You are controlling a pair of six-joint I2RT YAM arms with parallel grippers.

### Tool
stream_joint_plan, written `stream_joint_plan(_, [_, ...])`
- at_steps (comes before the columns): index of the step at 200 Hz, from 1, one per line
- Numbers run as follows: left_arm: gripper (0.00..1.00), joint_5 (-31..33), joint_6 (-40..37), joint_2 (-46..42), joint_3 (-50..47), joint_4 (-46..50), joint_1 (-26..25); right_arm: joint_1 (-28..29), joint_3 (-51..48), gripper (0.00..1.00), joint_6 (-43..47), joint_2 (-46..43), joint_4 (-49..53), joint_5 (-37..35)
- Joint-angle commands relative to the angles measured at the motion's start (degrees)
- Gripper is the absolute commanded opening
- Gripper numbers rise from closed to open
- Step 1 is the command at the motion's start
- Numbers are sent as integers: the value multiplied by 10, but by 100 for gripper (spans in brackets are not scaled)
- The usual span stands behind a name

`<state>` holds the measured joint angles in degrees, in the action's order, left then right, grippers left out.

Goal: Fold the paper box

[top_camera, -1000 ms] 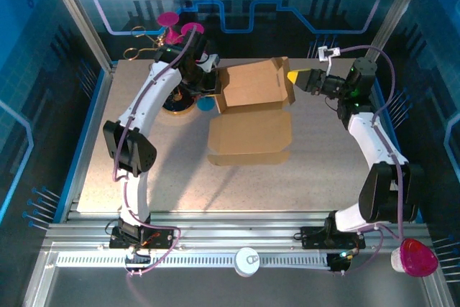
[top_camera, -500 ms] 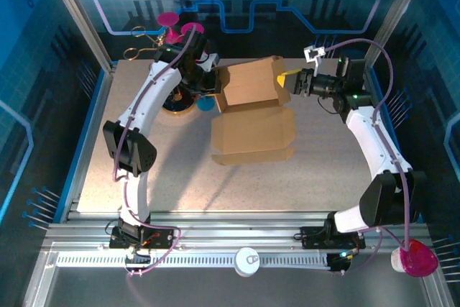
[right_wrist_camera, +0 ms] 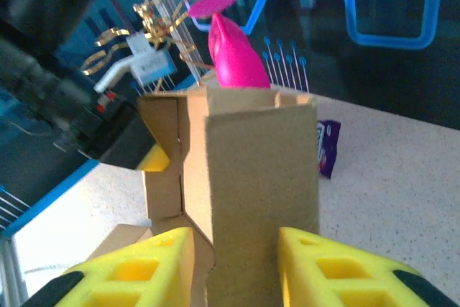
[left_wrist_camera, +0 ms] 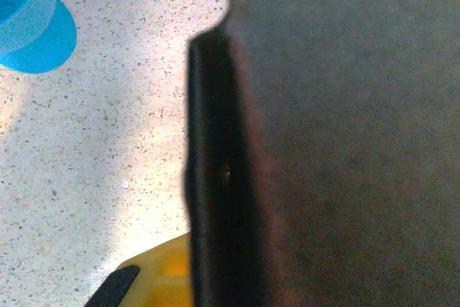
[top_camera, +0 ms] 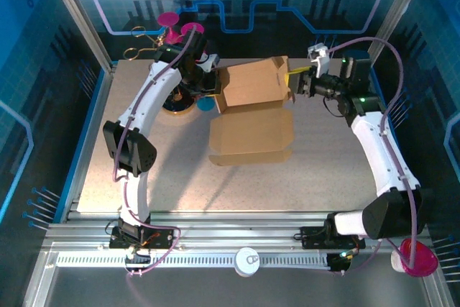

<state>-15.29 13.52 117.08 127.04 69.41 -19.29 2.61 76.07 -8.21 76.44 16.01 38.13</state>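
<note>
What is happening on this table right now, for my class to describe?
Two robot arms are folding a brown cardboard paper box on the speckled table. The left tool is shut at the left edge of the raised rear panel, apparently holding it up. The right tool has an upright side flap between its yellow fingers; whether it pinches is unclear. The front panel lies flat.
</note>
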Motion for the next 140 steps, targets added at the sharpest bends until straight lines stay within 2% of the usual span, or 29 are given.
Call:
stream_joint_plan(1, [0, -4, 2, -14, 16, 15, -1, -41, -18, 38, -44, -22, -47, 80])
stream_joint_plan(38, [0, -9, 4, -13, 14, 10, -1, -90, -61, 39, -125, -11, -133, 167])
stream_joint_plan(79, [0, -17, 4, -12, 14, 8, -1, -89, -63, 42, -217, 69, -226, 264])
stream_joint_plan(140, [0, -23, 3, -12, 13, 6, -1, -65, -30, 43, -230, 124, -242, 288])
